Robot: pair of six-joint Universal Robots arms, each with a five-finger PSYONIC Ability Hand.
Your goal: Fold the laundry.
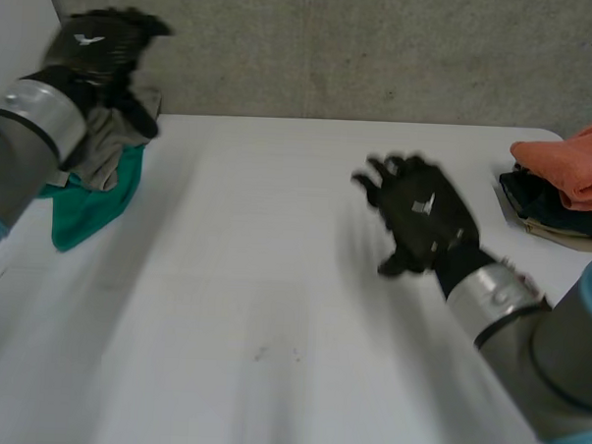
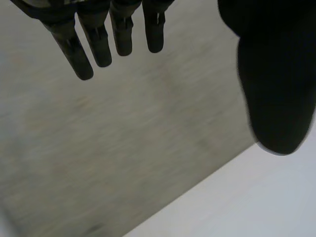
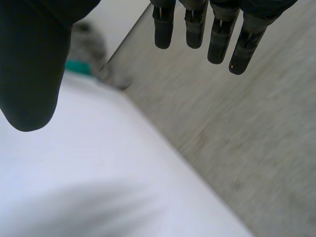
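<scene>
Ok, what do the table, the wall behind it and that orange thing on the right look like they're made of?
The table looks like smooth white board, probably laminate: an even, matte surface with soft shadows. The wall looks like bare concrete, grey and mottled. The orange cloth is soft fabric, maybe knit or fleece, with rounded folds and no shine.

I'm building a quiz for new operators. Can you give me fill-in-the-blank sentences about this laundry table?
1. The folded cloth topping the stack of folded clothes at the robot's right is ____ in colour.
2. The crumpled green cloth lies on the robot's ____ side of the white table.
3. The black right hand, fingers straight, holds ____.
Missing words: orange; left; nothing.
</scene>
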